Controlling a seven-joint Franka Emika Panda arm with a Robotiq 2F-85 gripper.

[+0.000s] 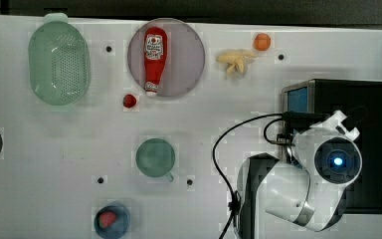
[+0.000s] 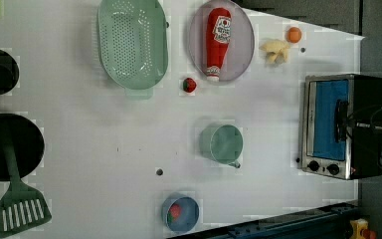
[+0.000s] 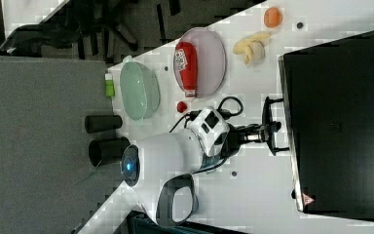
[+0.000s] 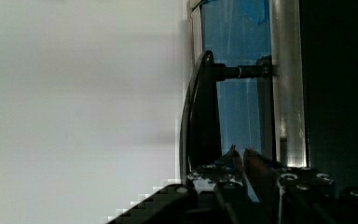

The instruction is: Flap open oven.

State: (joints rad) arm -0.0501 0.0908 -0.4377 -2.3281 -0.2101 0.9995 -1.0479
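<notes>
The oven [image 1: 363, 99] stands at the top view's right edge of the white table, a black box with a silver front frame and blue glass door [image 2: 328, 99]. The door looks closed against the frame. Its dark bar handle [image 4: 200, 116] stands off the glass on short posts. My gripper [image 4: 242, 154] reaches in at the handle [image 3: 267, 109], its fingertips [image 4: 234, 156] pressed almost together in the gap between the bar and the glass, nothing between them. The white arm [image 1: 328, 159] hangs over the oven's front half.
A green cup [image 1: 155, 157] sits mid-table, a blue bowl [image 1: 112, 219] with a red item near the front. A ketchup bottle [image 1: 154, 57] lies on a purple plate; a green colander [image 1: 58, 62], bananas [image 1: 235, 60] and an orange [image 1: 261, 41] are further back.
</notes>
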